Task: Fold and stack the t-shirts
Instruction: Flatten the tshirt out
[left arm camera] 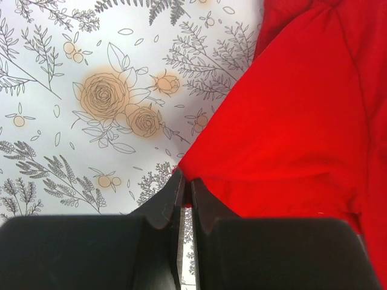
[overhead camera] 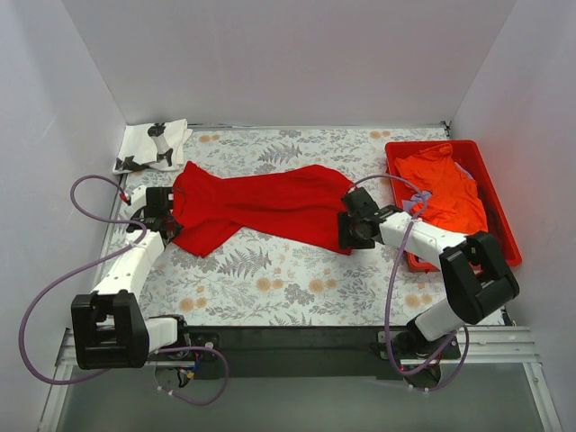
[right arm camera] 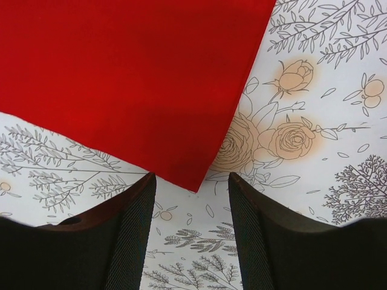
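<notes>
1. Two arms flank the red t-shirt [overhead camera: 270,205], which lies rumpled and stretched crosswise on the floral table [overhead camera: 288,288].
2. My left gripper [left arm camera: 185,184] is pressed together at the shirt's left edge, and the cloth looks nipped between its tips.
3. My right gripper [right arm camera: 192,202] is spread and holds nothing. The shirt's right corner points toward the gap between its fingers.
4. An orange t-shirt [overhead camera: 445,189] lies in the red tray [overhead camera: 506,247] on my right.
5. A white t-shirt with black print [overhead camera: 148,148] sits crumpled at the far left corner.
</notes>
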`<state>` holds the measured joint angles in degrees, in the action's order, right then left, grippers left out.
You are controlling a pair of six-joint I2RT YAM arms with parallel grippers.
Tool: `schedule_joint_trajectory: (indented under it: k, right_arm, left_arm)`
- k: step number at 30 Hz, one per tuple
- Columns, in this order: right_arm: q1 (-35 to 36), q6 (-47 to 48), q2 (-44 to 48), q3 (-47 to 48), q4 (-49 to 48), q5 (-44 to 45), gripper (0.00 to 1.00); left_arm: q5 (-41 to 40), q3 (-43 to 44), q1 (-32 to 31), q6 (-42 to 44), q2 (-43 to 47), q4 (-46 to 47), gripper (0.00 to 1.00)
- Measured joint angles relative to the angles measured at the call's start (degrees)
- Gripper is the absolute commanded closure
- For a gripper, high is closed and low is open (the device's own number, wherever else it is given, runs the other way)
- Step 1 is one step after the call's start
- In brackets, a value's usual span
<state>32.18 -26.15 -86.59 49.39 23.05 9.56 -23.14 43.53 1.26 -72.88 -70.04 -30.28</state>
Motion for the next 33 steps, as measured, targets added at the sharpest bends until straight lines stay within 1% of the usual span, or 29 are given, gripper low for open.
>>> schedule_joint_trajectory:
  k: [9, 12, 13, 15, 19, 21, 22, 24, 26, 29, 31, 33]
  right_arm:
    - [0.9, -2.5, -3.9, 0.7, 0.9, 3.6, 0.46]
    - [1.0, -2.8, -4.0, 0.7, 0.8, 4.4, 0.51]
    - [1.0, -2.9, -4.0, 0.7, 0.8, 4.5, 0.56]
    - [1.0, -3.0, -4.1, 0.5, 0.3, 4.7, 0.61]
    - [1.0, -3.0, -4.3, 0.4, -1.0, 4.6, 0.78]
    - [1.0, -3.1, -4.3, 0.3, -1.7, 4.4, 0.84]
    - [1.0, -3.1, -4.3, 0.3, -2.0, 4.2, 0.9]
    - [1.0, -3.2, -4.3, 0.2, -2.4, 4.0, 0.97]
    - [1.0, -3.0, -4.1, 0.1, -2.3, 4.1, 0.99]
    - [0.6, -1.2, -4.1, 1.0, -0.7, 5.4, 0.99]
    - [-0.8, 1.0, -4.2, 4.0, 3.5, 7.1, 0.99]
    - [-2.6, 3.5, -4.1, 9.4, 6.6, 9.0, 0.99]
  left_arm:
    - [0.1, 0.0, -0.3, 0.0, 1.2, 0.8, 1.0]
    - [0.1, -0.1, -0.3, 0.0, 1.5, 0.8, 1.0]
    - [0.1, -0.1, -0.3, 0.0, 1.6, 0.8, 1.0]
    - [0.1, -0.1, -0.3, 0.0, 1.6, 0.9, 1.0]
    - [0.0, -0.4, -0.3, 0.0, 1.6, 1.0, 1.0]
    - [0.0, -0.8, -0.8, 0.0, 1.6, 1.0, 1.0]
    - [0.1, -0.9, -1.2, 0.0, 1.6, 0.9, 1.0]
    - [0.2, -0.8, -1.8, 0.0, 1.6, 0.9, 1.0]
    - [0.4, -0.7, -2.2, 0.0, 1.3, 0.6, 1.0]
    - [0.7, 2.0, -2.2, -0.1, -1.4, -1.0, 1.0]
    - [0.8, 6.8, -2.2, -0.2, -5.3, -2.7, 1.0]
    - [1.0, 15.7, -2.2, -0.5, -11.0, -6.7, 1.0]
